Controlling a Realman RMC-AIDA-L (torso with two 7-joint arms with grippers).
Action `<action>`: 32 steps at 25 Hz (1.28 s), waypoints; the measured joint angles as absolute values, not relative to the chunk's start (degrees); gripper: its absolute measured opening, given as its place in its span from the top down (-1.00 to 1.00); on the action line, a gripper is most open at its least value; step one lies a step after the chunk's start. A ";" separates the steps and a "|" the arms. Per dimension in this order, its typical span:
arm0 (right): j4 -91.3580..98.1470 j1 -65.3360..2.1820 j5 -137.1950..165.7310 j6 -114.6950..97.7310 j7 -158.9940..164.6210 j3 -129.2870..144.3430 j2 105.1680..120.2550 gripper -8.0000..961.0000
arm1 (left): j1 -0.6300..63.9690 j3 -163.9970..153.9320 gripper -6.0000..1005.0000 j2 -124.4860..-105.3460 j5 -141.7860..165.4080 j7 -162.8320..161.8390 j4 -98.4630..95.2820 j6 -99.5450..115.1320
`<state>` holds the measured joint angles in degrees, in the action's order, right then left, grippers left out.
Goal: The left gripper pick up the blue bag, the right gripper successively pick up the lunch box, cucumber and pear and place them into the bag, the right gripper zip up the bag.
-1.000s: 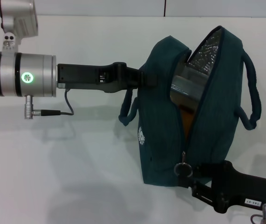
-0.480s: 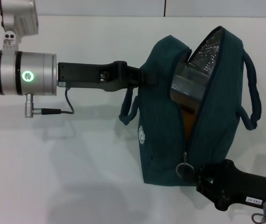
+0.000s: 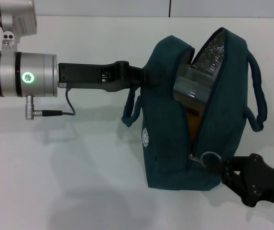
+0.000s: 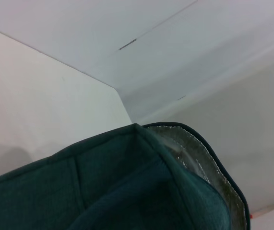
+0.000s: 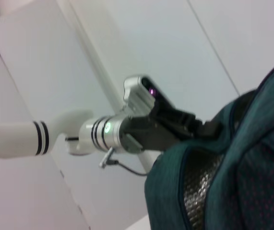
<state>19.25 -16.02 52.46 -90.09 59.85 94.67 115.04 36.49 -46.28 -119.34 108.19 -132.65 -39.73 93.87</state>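
On table: we see the bag [image 3: 194, 129] standing upright mid-scene, mouth gaping at top, silver lining showing, zipper mostly undone.
Bag contents: lunch box [image 3: 194, 88] tilted inside the opening, something orange under it, likely the pear; cucumber hidden, we can't confirm it.
Left gripper [image 3: 148, 79]: at the bag's upper left edge, clamped on the fabric, holding the bag up. Wrist view shows bag cloth, lining and the white surroundings.
Right gripper [image 3: 217, 165]: low at the bag's right front, pinched on the zipper pull [image 3: 205, 158] as far as we can tell.
Change: a second ago the right gripper sat lower, under the bag's bottom corner, with the ring hanging beside it; now it's shifted right and up, and the pull is drawn sideways off the seam. Bag nudged slightly left.
Meaning: we judge loading done, zipping just begun; pull sits at the low end, whole seam left to close.
Risk: lunch box corner pokes into the zipper line, may block closing.
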 joint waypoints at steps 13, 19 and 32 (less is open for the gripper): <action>19.81 -15.97 51.55 -94.92 57.44 93.34 115.21 0.94 | 36.01 -46.23 0.89 -119.36 108.38 -130.36 -39.72 93.09; 19.93 -16.39 49.64 -96.22 55.52 93.68 115.37 0.95 | 35.34 -46.16 0.89 -119.42 107.60 -127.24 -39.50 93.11; 20.66 -17.12 49.55 -96.33 55.34 93.78 115.48 0.95 | 30.24 -46.43 0.45 -119.39 98.72 -114.08 -39.36 94.67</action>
<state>20.66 -17.12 49.55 -96.33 55.34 93.78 115.48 30.24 -46.43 -119.39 98.72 -114.08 -39.36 94.67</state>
